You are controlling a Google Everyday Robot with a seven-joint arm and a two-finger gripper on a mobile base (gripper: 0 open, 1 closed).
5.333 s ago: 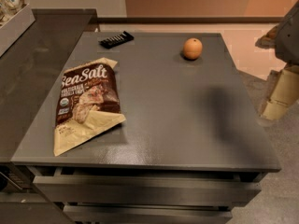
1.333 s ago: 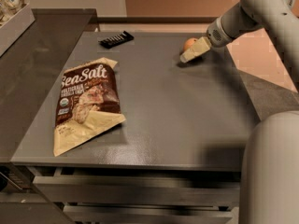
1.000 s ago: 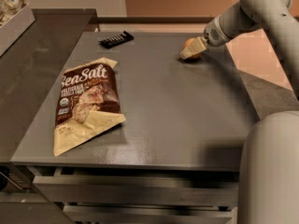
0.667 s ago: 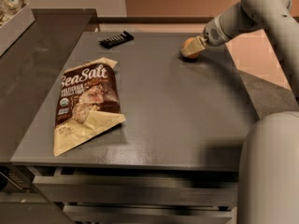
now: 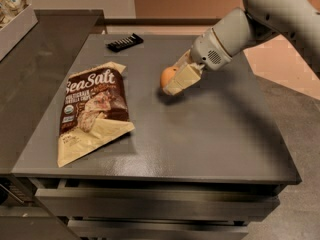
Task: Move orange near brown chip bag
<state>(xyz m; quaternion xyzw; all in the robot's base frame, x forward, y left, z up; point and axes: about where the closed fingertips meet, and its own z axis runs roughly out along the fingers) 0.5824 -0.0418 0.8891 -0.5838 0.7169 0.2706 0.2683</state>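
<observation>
Camera view shows the gripper [image 5: 174, 83] clamped on the orange [image 5: 167, 76], apparently just above the table [image 5: 210, 134], at about 2 o'clock from the brown chip bag [image 5: 92, 109] and apart from it. If the pinch is off-centre, the round fruit could slip out on release and roll toward the table edge

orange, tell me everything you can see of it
The orange is a small round fruit with smooth matte orange skin. Only part of it shows; the rest is hidden by the cream fingers of the gripper, which is shut on it near the middle of the grey table. A dark shadow lies under it, so contact with the top is unclear. It is apart from the brown chip bag.
</observation>
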